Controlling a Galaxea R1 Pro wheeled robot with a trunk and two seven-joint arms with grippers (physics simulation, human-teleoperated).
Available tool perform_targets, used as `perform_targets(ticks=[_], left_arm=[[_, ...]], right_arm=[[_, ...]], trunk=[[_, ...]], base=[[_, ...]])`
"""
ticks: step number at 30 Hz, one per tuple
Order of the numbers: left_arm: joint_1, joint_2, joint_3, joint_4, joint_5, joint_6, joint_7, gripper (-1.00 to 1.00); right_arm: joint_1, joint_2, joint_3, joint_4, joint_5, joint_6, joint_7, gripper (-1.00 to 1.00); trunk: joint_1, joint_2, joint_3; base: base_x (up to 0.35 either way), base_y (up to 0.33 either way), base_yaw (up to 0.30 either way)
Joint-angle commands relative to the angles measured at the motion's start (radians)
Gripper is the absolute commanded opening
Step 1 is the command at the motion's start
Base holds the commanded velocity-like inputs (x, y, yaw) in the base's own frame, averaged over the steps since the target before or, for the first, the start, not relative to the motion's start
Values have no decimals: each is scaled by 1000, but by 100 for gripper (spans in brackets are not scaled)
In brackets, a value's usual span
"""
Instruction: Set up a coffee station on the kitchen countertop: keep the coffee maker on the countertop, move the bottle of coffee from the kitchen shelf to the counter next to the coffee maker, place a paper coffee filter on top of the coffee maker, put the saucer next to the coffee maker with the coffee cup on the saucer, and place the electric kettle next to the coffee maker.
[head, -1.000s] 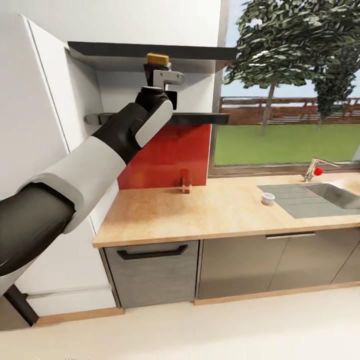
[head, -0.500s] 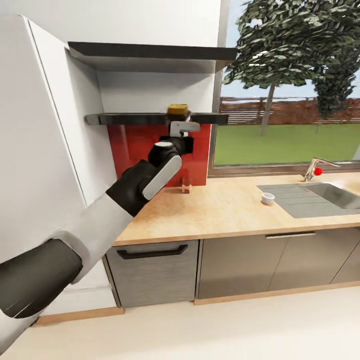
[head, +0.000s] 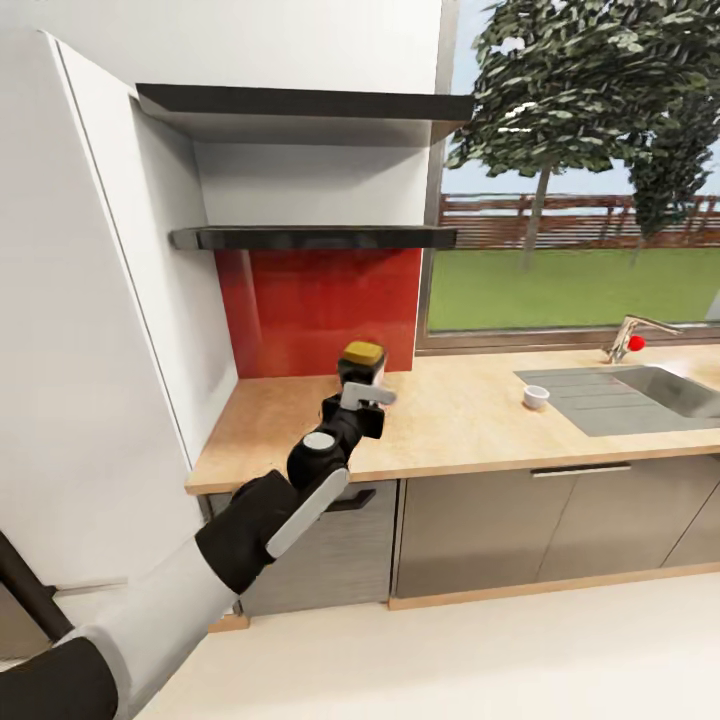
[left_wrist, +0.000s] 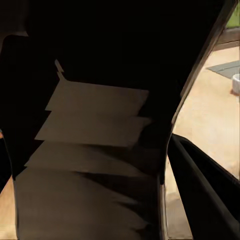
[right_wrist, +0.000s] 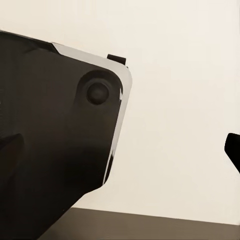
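So the left gripper (head: 362, 397) sits just left of centre in the head view, clamped around the small dark bottle of coffee with the yellow cap (head: 362, 362). The bottle stands upright in the grip, cap poking out above the grey bracket, in front of the red backsplash panel (head: 318, 310) and above the left end of the long light-wood countertop (head: 470, 415).

The thin dark grey floating kitchen shelf (head: 312, 237) runs across the upper middle of the frame, with a matching dark board (head: 300, 101) higher up. Nothing sits on the lower one from this angle.

Over at the right there's a tiny white cup (head: 537, 397) just left of the grey inset sink's (head: 620, 397) drainer, and a chrome tap with a red knob (head: 630, 343) behind it. A slice of that pale cup (left_wrist: 236, 84) also peeks in at the right edge of the left wrist view, past the dark bottle body.

Right gripper: the right wrist view has a dark housing against a pale wall, so I can't tell how wide it is.
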Motion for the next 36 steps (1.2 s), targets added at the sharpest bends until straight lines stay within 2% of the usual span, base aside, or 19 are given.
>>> perform_targets(ticks=[1,4,6,8,11,14,16,20,36], left_arm=[[45,2,-1,-2,-58,-2,9,-100],[106,3,0,4,-106,-4,10,-100],[133,3,0,8,-114,-11,9,-100],[172,3,0,12,-119,-62,9,-100],[219,2,0,30,-122,-132,9,-100],[253,2,0,36,-123,-150,13,-100],[281,2,-1,31,-131,-155,13,-100],[292,-3,0,30,-160,-158,14,-100],[323,-4,1,46,-165,-161,14,-100]], right_arm=[[-1,0,2,-9,4,-4,2,100],[-1,2,1,-15,3,-4,5,100],[-1,3,1,-16,3,-5,5,100],[-1,6,-4,-16,3,-7,6,100],[-1,7,-50,-16,3,-9,6,100],[-1,6,-96,-15,5,-9,6,100],[-1,6,-112,-15,6,-10,6,100],[-1,5,-116,-15,7,-10,4,100],[-1,5,-117,-15,8,-10,1,100]], trunk=[[1,-2,-2],[1,-2,-2],[1,-2,-2],[1,-2,-1],[1,-2,0],[1,-2,1],[1,-2,2],[1,-2,3],[1,-2,4]], base=[[0,0,0],[0,0,0],[0,0,-51],[0,0,-189],[0,0,-261],[0,0,-284],[10,-7,-292],[112,-139,-293],[196,-224,-294]])
